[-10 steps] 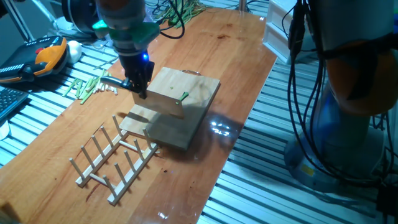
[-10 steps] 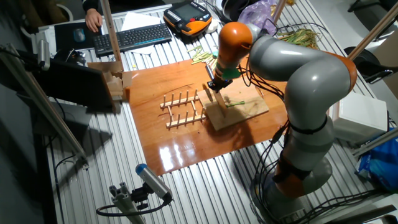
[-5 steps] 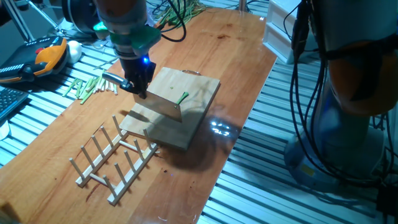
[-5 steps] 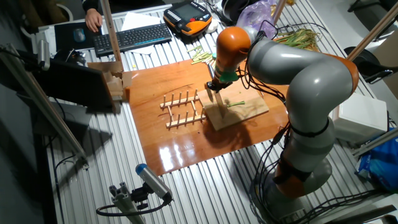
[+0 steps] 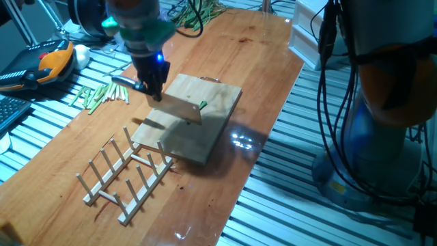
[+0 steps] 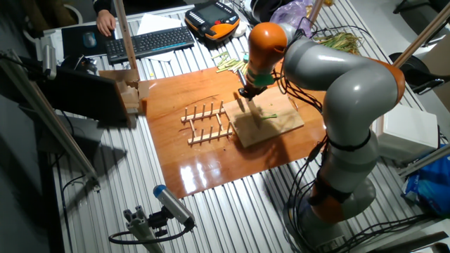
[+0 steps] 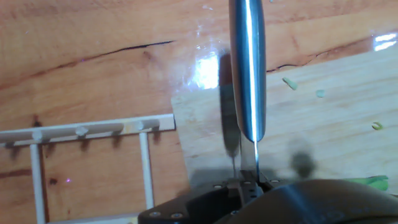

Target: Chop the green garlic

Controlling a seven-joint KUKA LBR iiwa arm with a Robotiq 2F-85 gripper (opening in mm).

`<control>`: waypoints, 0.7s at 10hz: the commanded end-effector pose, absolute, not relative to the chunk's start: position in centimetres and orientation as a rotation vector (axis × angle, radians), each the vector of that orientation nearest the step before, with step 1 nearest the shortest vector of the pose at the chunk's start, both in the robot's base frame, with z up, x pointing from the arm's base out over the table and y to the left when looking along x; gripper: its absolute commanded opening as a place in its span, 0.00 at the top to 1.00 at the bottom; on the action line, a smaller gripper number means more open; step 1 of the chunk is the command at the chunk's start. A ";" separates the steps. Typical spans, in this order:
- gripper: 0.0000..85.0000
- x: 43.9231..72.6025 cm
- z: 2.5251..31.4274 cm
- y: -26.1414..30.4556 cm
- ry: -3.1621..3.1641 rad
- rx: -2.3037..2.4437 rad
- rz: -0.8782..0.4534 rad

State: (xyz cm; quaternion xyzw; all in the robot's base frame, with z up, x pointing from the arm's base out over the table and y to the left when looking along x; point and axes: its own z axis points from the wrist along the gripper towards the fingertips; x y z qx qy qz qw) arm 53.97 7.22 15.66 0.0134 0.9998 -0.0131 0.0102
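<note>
The green garlic [image 5: 203, 105] is a thin dark-green stalk lying on the wooden cutting board [image 5: 222, 96], just right of the knife blade [image 5: 183, 109]. My gripper [image 5: 153, 86] is shut on the knife, holding it above the board's left part with the handle [image 5: 125, 82] sticking out left. From the other side, the gripper [image 6: 244, 91] hovers over the board [image 6: 281, 128], with the stalk [image 6: 269, 116] to its right. The hand view looks down the blade [image 7: 247, 68]; the stalk's end [image 7: 368, 182] lies at the lower right and small green bits [image 7: 290, 83] dot the board [image 7: 323, 143].
A wooden peg rack [image 5: 123, 174] lies on the table beside the board's near end. A bundle of pale-green stalks [image 5: 95, 96] lies at the table's left edge. A leafy bunch [image 6: 337, 42], an orange pendant [image 6: 214, 14] and a keyboard [image 6: 151, 42] sit beyond the tabletop.
The gripper still holds the knife above the board and has barely moved. The green garlic stalk has stayed in place.
</note>
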 end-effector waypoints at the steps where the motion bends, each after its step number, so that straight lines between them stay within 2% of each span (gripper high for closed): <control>1: 1.00 53.9 15.2 3.4 3.114 0.025 -0.045; 4: 1.00 52.9 14.2 0.9 3.104 -0.025 -0.003; 7: 1.00 52.2 14.2 0.6 3.115 -0.001 -0.024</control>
